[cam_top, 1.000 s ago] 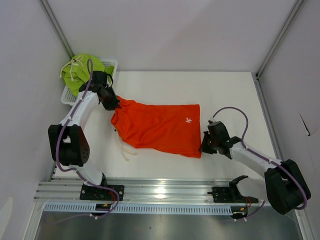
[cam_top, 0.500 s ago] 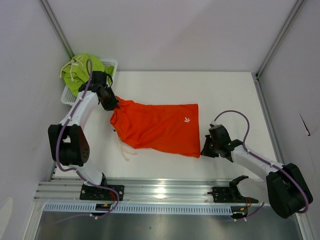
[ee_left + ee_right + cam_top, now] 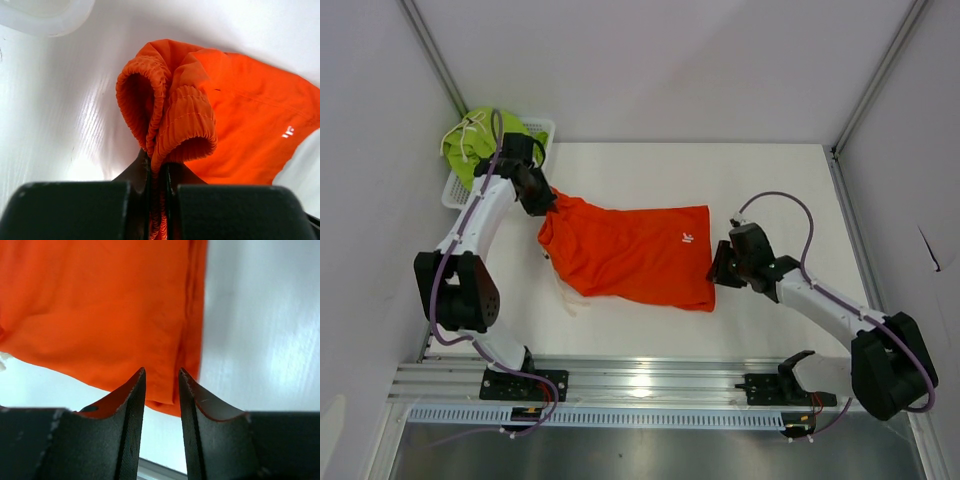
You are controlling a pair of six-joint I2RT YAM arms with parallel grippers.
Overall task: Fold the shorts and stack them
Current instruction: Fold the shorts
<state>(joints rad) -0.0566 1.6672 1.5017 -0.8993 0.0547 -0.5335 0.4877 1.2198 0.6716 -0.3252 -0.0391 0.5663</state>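
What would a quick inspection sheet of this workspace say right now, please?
Surface: white table, glossy.
Job's things: orange shorts spread mid-table, waistband bunched at left; green shorts heaped in the basket.
Clutter: the white mesh basket, far-left corner.
Grippers: left gripper shut on the orange waistband; right gripper open at the right hem.
Cables: purple cable looped along each arm.
Surroundings: white walls; aluminium rail at the near edge.

The top camera looked steeply down from above and behind the arm bases, taking in the whole surface (image 3: 780, 190). The left wrist camera sat close behind the left pincer (image 3: 157, 165), facing the orange shorts (image 3: 250, 120) at their waistband. The right wrist camera looked past the right pincer (image 3: 161, 372) at their hem. All three views shared the shorts.
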